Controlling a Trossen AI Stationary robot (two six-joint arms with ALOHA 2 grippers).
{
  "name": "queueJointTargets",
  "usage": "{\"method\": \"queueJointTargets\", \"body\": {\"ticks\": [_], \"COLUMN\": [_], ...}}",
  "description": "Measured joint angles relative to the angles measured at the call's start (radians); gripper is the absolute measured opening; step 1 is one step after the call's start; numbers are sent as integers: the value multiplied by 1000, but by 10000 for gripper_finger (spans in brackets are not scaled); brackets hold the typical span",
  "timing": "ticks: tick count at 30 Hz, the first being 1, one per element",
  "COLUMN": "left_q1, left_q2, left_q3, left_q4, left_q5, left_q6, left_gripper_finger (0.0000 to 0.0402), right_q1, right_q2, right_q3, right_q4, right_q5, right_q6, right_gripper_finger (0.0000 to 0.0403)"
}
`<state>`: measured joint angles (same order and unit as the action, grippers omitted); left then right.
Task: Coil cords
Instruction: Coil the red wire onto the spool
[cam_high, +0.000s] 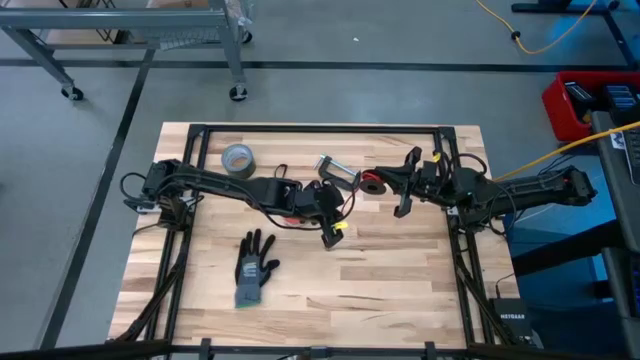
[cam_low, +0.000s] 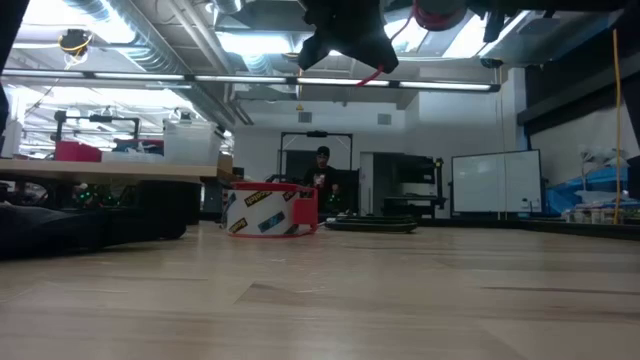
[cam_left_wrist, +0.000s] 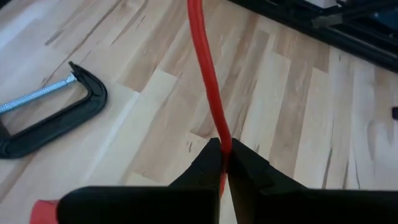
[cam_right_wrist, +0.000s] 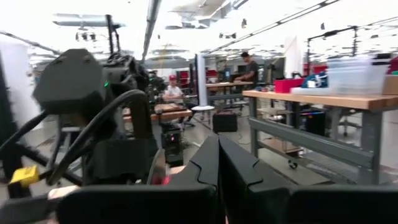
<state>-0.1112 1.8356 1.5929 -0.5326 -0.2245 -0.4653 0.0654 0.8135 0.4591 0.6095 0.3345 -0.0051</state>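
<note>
Red cord (cam_left_wrist: 210, 93) pinched in the left tool (cam_left_wrist: 224, 163), fingers clamped on it above mid-desk (cam_high: 400, 270), cord running taut away from the fingertips. Right tool (cam_right_wrist: 217, 163) clenched, raised over the desk's far right, with a red-and-black coil (cam_high: 372, 184) just left of it. C-clamp (cam_left_wrist: 46, 121) lies flat on the desk near the left tool; grey tape roll (cam_high: 238, 158) far left, glove (cam_high: 254, 270) near left.

Dark cabled arms, yellow-tagged claw (cam_high: 331, 233)
</note>
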Motion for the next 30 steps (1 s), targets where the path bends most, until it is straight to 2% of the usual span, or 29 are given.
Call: {"method": "queueJointTargets", "body": {"ticks": [7,16,24,30], "left_q1": [0,0,2,2], "left_q2": [79,143,143,143], "left_q3": [1,0,0,0], "left_q4": [42,230,282,287], "left_q5": [-4,46,103,104], "left_q6": [-84,-136,-187,-190], "left_gripper_finger": [3,2,1,0], "right_q1": [1,0,0,0], "right_q2": [29,131,238,289], "right_q3": [-1,0,1,1], "right_q4": [42,67,142,155], "right_q5": [67,189,184,150], "right_q6": [-4,-3,1,47], "right_gripper_finger": [5,5,5,5]}}
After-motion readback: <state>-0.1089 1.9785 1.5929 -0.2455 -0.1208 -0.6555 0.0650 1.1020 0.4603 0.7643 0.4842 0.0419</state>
